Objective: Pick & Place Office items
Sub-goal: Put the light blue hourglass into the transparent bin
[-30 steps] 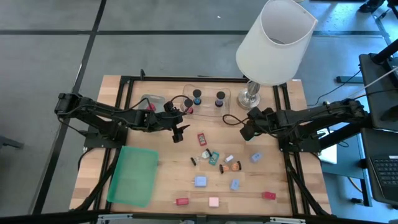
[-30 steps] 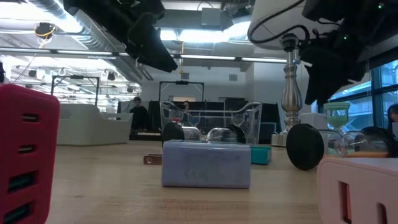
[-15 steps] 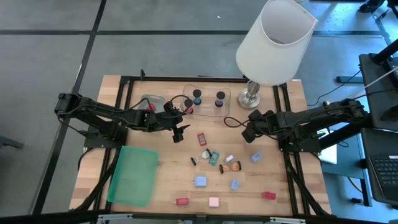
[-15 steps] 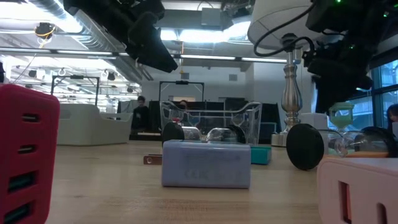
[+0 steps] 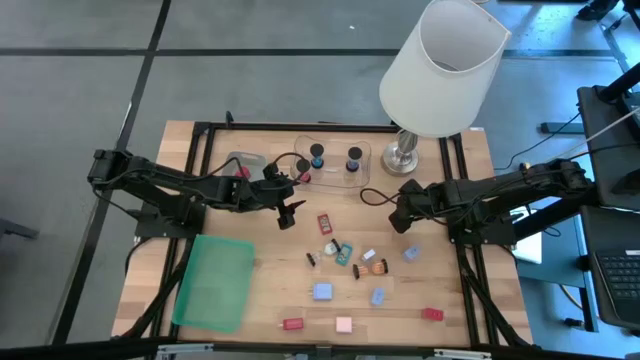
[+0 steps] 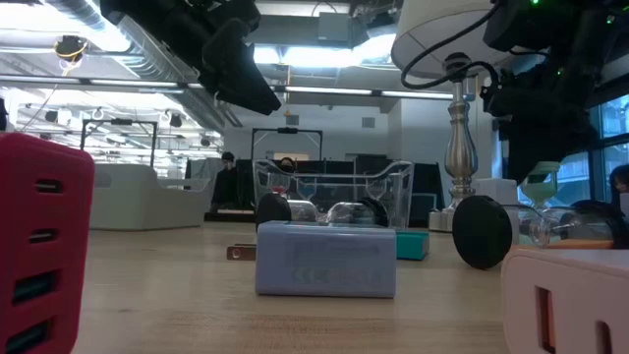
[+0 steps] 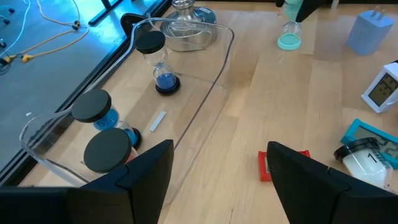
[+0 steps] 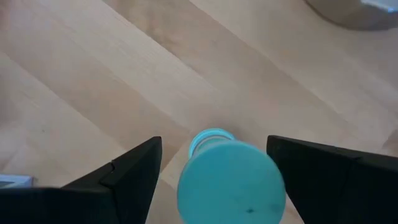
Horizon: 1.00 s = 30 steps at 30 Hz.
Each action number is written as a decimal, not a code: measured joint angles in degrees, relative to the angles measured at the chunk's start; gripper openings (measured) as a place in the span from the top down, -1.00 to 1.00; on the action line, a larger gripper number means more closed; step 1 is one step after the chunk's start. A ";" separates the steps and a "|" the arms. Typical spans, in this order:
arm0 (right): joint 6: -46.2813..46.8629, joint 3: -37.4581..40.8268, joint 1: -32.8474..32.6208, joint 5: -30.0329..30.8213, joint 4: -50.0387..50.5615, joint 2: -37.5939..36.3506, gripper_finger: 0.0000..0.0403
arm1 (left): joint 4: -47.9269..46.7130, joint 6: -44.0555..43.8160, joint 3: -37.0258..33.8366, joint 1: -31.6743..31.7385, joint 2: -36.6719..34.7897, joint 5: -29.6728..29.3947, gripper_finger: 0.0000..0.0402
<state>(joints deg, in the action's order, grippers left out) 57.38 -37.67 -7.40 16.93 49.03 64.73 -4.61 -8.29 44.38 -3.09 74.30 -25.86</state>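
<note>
My right gripper (image 8: pixel 214 171) is spread wide, with the teal hourglass (image 8: pixel 230 177) between its fingers, lower centre of frame. Can't tell if they touch. Left gripper (image 5: pixel 287 213) open, left of centre.

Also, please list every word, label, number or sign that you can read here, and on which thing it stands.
None can be read.
White gadget: its small grey screen shows no legible digits.
Teal item: dark marks, too blurred to read.
Red block: slots only, no text.
</note>
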 joint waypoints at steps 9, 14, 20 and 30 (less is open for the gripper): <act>3.50 0.00 0.00 -0.11 0.16 0.00 -0.41 | -0.01 -0.02 0.00 0.00 0.00 0.01 -0.27; 3.77 0.00 0.00 -1.50 0.72 0.00 -0.24 | -0.33 -0.02 0.00 0.00 0.00 0.02 -0.27; 3.73 0.00 0.00 -1.53 0.70 0.00 0.02 | -0.43 -0.02 0.00 -0.01 0.00 0.02 -0.27; 2.28 -3.92 0.00 1.38 0.86 0.07 -0.05 | -2.09 0.00 0.00 0.00 0.02 0.00 -0.27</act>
<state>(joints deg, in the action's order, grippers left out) 59.65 -41.59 -7.40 18.31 49.89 64.79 -6.70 -8.29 44.38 -3.09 74.32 -25.87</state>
